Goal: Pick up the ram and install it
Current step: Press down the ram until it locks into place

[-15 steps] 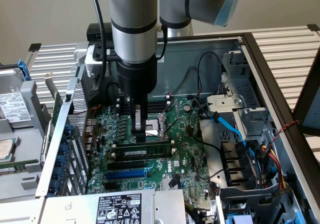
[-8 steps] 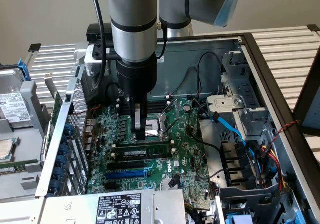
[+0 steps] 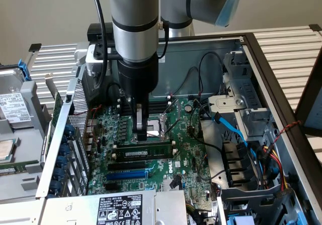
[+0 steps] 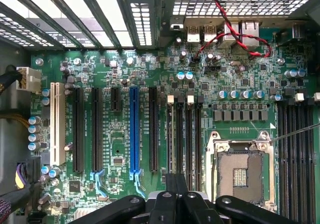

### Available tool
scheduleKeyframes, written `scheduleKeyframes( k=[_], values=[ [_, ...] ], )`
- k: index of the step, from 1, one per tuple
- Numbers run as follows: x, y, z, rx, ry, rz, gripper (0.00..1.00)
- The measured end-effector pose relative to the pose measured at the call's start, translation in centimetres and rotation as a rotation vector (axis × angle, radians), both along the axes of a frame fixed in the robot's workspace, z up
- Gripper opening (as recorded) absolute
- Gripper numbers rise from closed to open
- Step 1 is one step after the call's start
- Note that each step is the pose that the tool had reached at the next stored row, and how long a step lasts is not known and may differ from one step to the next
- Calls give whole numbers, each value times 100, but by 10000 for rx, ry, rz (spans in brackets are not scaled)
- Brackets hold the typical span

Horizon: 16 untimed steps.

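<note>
Shut on nothing, above the ram (image 3: 151, 148) and near the middle of its length: the gripper (image 3: 143, 134), coming straight down from above under the grey arm (image 3: 133, 28). Fingers (image 3: 144, 127) pressed together with no gap between the tips.

Standing on its long edge on the green motherboard (image 3: 191, 154), with the long axis across the board, from the exterior view's left to its right. Chips facing the camera, one end towards the perforated rear wall (image 3: 75, 119), the other towards the drive bays. Below the fingertips and slightly towards the camera, not touching them; about equal lengths of stick out to either side.

Parallel and just beside, on the camera's side: a black slot (image 3: 128, 165), then the blue expansion slot (image 3: 128, 175). Just behind the gripper: the open CPU socket (image 3: 163, 123). Off to the exterior view's right: loose black wires and a blue SATA cable (image 3: 236, 134), draped clear of the stick. Nearest the camera: the labelled power supply (image 3: 119, 210).

From the wrist view, looking down past the gripper (image 4: 175, 184): black memory slots (image 4: 182, 134) with white latches running away from the fingertips, the blue expansion slot (image 4: 134, 131) and a white slot (image 4: 54, 124) parallel to them, the CPU socket (image 4: 240, 171) beside, and a red-and-black twisted wire (image 4: 235, 23) near the rear ports. Cannot tell the stick apart from the slots there.
</note>
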State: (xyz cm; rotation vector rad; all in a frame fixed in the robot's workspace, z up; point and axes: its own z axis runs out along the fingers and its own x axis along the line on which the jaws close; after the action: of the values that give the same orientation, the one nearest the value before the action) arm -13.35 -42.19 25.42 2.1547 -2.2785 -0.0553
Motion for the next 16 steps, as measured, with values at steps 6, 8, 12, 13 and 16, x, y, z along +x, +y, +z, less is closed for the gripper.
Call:
scheduleKeyframes(
  k=[6, 8, 12, 13, 16],
  values=[
    [8, 1, -2, 3, -2, 0, 10],
    [14, 1, -9, 4, -4, 0, 10],
    [37, 1, -40, 1, -4, 0, 10],
    [53, 2, -47, 0, -4, 0, 10],
    [73, 6, -66, 1, -5, 0, 10]
  ],
)
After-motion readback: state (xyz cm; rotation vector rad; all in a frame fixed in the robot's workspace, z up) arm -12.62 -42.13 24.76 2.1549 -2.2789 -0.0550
